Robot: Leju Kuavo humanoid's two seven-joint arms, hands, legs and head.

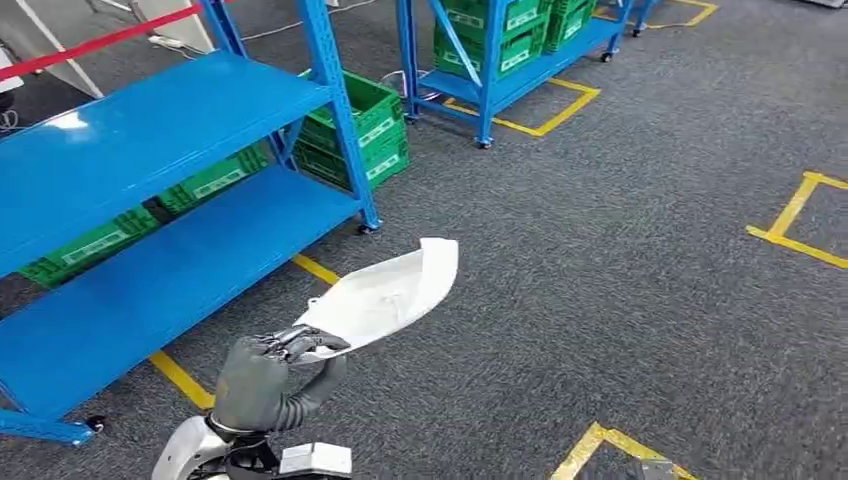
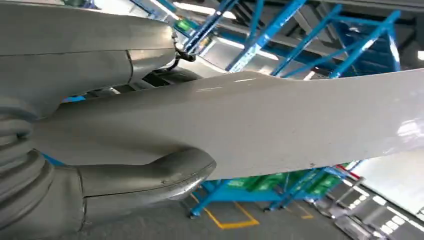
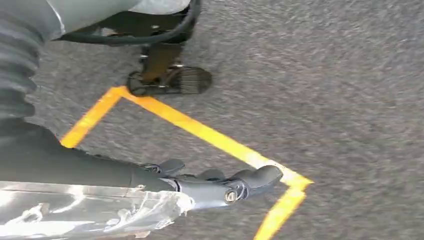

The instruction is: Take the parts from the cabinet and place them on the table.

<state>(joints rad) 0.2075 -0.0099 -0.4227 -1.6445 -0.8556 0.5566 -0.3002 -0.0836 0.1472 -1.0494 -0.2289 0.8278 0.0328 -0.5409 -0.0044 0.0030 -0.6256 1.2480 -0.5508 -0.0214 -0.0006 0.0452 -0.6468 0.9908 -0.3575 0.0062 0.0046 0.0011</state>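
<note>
- Head view: my left hand (image 1: pixel 268 372) is raised low in the near left of the scene, fingers clamped on the near end of a white part (image 1: pixel 385 292), a flat, curved panel.
- The white part reaches away from my hand toward the far right, held in the air above the grey carpet (image 1: pixel 620 250); its far end turns up in a short lip.
- To the left stands a blue shelf rack (image 1: pixel 150 190) with two bare blue decks; the part is clear of it, just to its right.
- Green crates (image 1: pixel 365 130) sit on the floor under and behind that rack; a second blue rack (image 1: pixel 500 50) with more green crates stands farther off.
- Yellow floor tape (image 1: pixel 795 215) marks boxes on the carpet, far right and near right.
- Left wrist view gives what the head view lacks: the underside of the grip. My thick grey thumb (image 2: pixel 150 177) presses against one face of the white part (image 2: pixel 260 125), the rest of my hand (image 2: pixel 75 120) lying over the other face. Blue rack frames show behind it.
- Right wrist view: my right hand (image 3: pixel 220 185) hangs over the carpet beside a yellow tape corner (image 3: pixel 210 135). Dark fingers (image 3: pixel 260 177) lie extended, nothing between them; whether they are fully released I cannot tell.
</note>
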